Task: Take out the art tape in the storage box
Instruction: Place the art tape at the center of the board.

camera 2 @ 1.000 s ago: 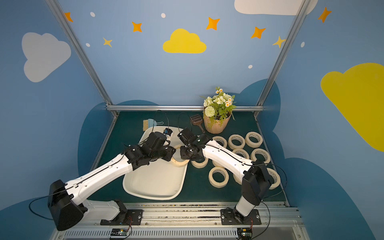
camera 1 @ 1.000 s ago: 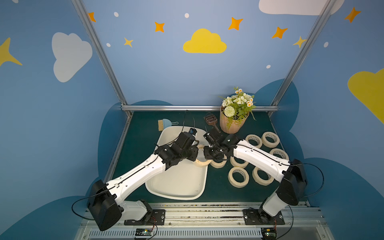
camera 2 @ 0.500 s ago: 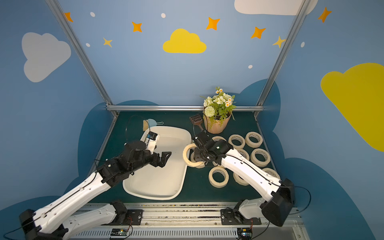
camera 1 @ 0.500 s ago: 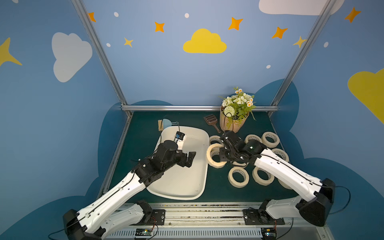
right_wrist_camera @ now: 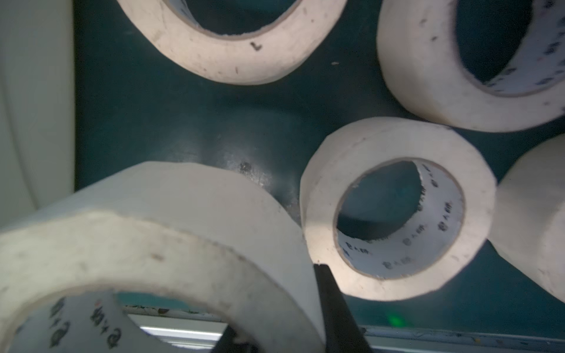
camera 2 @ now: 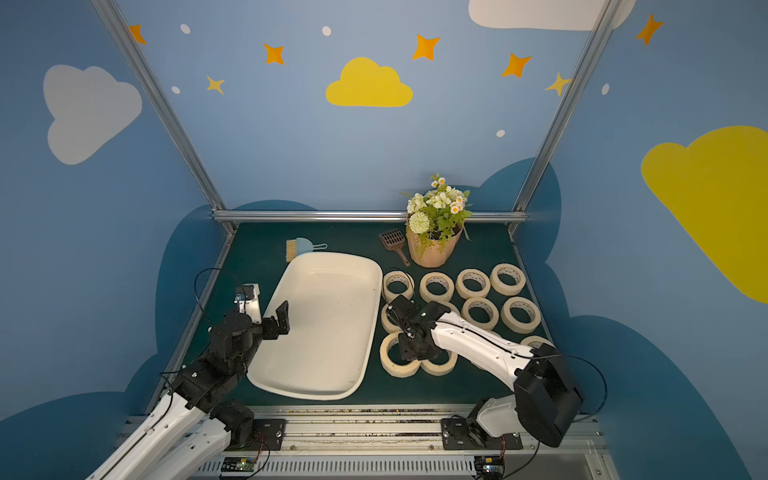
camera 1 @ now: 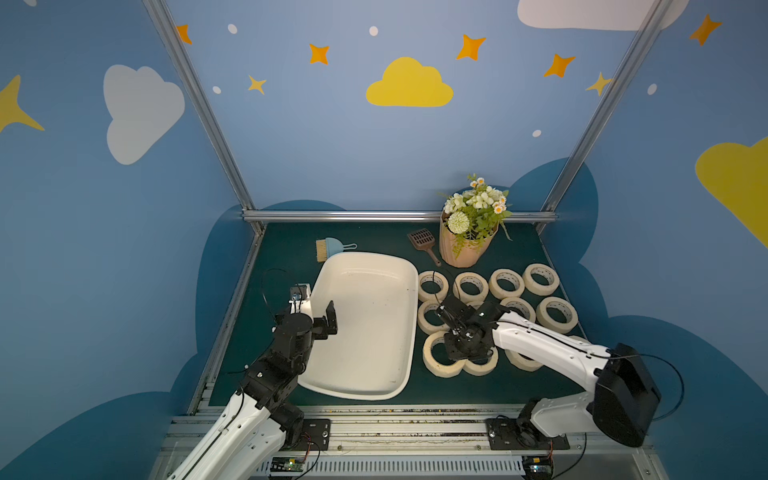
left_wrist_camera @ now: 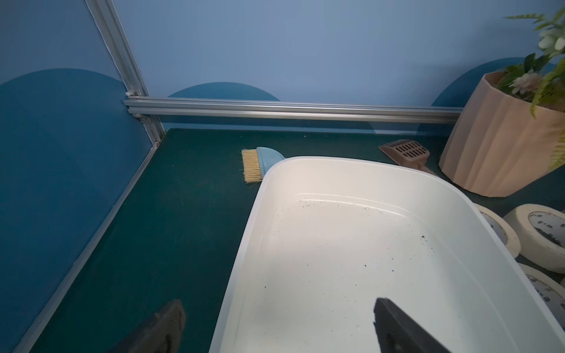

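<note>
The storage box (camera 1: 365, 332) (camera 2: 324, 328) is a shallow cream-white tub with nothing in it but dark specks. Several art tape rolls (camera 1: 506, 283) (camera 2: 471, 283) lie flat on the green mat to its right. My right gripper (camera 1: 454, 353) (right_wrist_camera: 281, 305) is shut on the wall of one art tape roll (camera 1: 432, 362) (right_wrist_camera: 153, 220), one finger (right_wrist_camera: 333, 305) outside and one inside the ring. It is low at the front of the group, beside another roll (camera 1: 482, 365). My left gripper (camera 1: 316, 315) (left_wrist_camera: 278, 314) is open and hangs well above the box's left rim.
A ribbed pinkish flower pot (camera 1: 465, 251) stands at the back right, with a brown slotted scoop (camera 1: 422, 239) beside it. A small blue brush (camera 1: 330, 248) lies behind the box. Aluminium rails (camera 1: 395, 216) border the mat.
My left gripper let go of the roll, opened wide and drew back to well above the box's left rim. My right arm carried the roll from the box's edge down to the front of the group.
</note>
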Robot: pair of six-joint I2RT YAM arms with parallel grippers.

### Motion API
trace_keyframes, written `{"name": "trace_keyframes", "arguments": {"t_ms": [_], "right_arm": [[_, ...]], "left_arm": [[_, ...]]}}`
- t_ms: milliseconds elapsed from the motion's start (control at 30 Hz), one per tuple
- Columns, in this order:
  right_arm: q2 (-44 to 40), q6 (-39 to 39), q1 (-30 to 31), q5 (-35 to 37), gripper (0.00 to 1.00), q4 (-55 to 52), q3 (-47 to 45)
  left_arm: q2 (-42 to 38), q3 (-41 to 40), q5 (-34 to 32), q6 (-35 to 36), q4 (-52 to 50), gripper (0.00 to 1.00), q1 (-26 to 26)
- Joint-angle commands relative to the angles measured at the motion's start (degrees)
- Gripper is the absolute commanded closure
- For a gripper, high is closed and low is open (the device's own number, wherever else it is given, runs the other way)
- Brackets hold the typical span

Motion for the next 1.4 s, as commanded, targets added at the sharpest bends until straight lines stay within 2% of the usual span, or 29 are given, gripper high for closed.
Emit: {"name": "trace_keyframes", "arguments": {"t_ms": [0,200,567,600,633,700,733,800,867,933,967,1067,1200,1267,1367], "right_arm": [[4.1,-1.6,1.2,-3.6,1.0,4.6,3.6],[13.3,-2.8,-0.2,-3.2,1.0,5.6,6.6],[14.5,-2.6,-4.1,-0.9,1.0,6.8,4.7],[14.5,-2.6,-4.1,-0.7,0.95,6.8,4.6],[14.4,-2.6,-4.0,-0.5,0.86,6.9,4.4],[13.8,-2.4,-3.8,0.3,0.57,6.8,4.1],[13.3,-2.3,-3.7,0.6,0.49,6.7,4.0],[11.5,-2.1,-3.2,1.7,0.36,5.9,4.1],[9.0,-2.2,-2.5,2.6,0.27,5.4,4.1],[5.4,-2.6,-1.7,3.4,0.09,5.3,3.6],[2.9,-2.7,-1.3,4.0,0.04,5.5,2.9],[-6.6,-3.3,-1.2,5.7,0.02,6.3,-0.5],[-21.8,-4.9,-3.1,11.9,0.02,5.8,-5.9],[-29.0,-6.5,-5.3,16.1,0.02,7.4,-9.7],[-38.1,-8.7,-12.8,17.2,0.02,9.3,-14.0]], "left_arm": [[2.9,1.0,1.7,-0.3,4.3,0.0,1.4],[5.4,-2.9,3.8,1.2,10.7,0.0,4.6],[10.3,-7.6,8.2,2.3,19.6,0.0,9.7],[10.7,-7.8,8.6,2.5,20.3,0.0,9.9],[11.2,-8.1,9.0,2.9,21.0,0.0,10.0],[12.3,-8.6,9.6,3.6,22.5,0.0,10.4],[12.7,-8.8,9.9,4.0,23.1,0.0,10.4],[13.6,-9.0,10.8,4.8,24.1,0.0,10.7],[14.6,-9.1,11.5,5.3,25.0,0.0,10.9],[15.4,-8.9,12.2,5.8,25.4,0.0,11.3],[15.7,-8.8,12.7,6.3,26.0,0.0,11.5],[16.8,-9.0,14.0,7.7,27.9,0.0,12.5],[19.1,-8.6,18.2,9.0,29.9,0.0,14.4],[20.5,-7.7,19.9,9.6,29.8,0.0,15.0],[22.8,-6.2,20.8,11.1,28.9,0.0,15.9]]}}
